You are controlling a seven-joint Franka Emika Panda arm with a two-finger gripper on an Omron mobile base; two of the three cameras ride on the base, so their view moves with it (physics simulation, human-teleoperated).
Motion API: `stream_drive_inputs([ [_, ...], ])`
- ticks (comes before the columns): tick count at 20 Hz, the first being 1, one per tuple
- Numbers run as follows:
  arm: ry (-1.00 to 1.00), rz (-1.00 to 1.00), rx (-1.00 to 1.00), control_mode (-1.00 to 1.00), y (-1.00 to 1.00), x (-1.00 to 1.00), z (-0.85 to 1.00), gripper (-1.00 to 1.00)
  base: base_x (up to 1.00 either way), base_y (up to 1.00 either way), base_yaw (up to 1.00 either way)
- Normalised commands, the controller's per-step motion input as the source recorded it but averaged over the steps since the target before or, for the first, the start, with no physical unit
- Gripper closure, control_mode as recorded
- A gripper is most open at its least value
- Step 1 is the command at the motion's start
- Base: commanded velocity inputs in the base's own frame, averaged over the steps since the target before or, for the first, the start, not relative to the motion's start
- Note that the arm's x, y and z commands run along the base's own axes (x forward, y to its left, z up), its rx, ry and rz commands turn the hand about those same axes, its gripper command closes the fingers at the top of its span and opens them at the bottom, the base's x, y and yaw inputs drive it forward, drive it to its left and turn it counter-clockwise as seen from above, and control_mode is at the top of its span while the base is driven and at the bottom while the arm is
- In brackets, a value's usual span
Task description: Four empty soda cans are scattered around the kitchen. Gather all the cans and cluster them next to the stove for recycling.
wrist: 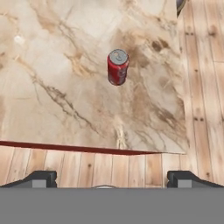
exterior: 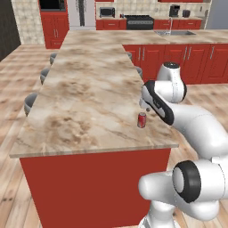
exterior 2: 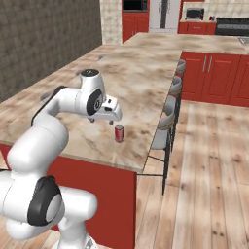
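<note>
Can (wrist: pixel 117 66) upright, silver top up.

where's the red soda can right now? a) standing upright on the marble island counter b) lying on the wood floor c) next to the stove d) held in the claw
a: the red soda can stands upright on the marble counter, apart from the open claw.

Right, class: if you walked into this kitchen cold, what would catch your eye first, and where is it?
A lone red soda can stands upright near the front corner of the long marble island counter. The white arm's open gripper hangs just above and beside it, apart. Far behind, the black stove sits against the back wall.
</note>
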Motion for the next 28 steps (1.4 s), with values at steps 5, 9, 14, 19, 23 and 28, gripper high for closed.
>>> stream_drive_inputs([
  [5, 0.0, 0.03, 0.0, -1.0, 0.0, 0.23, -0.11, -1.0, 0.0, 0.0, 0.0],
  [9, 0.0, 0.04, 0.0, -1.0, 0.0, 0.26, -0.06, -1.0, 0.0, 0.0, 0.0],
  [14, 0.01, 0.02, 0.0, -1.0, 0.0, 0.23, -0.06, -1.0, 0.0, 0.0, 0.0],
  [19, 0.0, 0.02, -0.01, -1.0, -0.07, 0.15, -0.14, -1.0, 0.0, 0.0, 0.0],
  [23, 0.01, 0.02, -0.02, -1.0, -0.1, 0.12, -0.19, -1.0, 0.0, 0.0, 0.0],
  [28, 0.04, 0.0, 0.0, -1.0, 0.0, 0.21, -0.09, -1.0, 0.0, 0.0, 0.0],
])
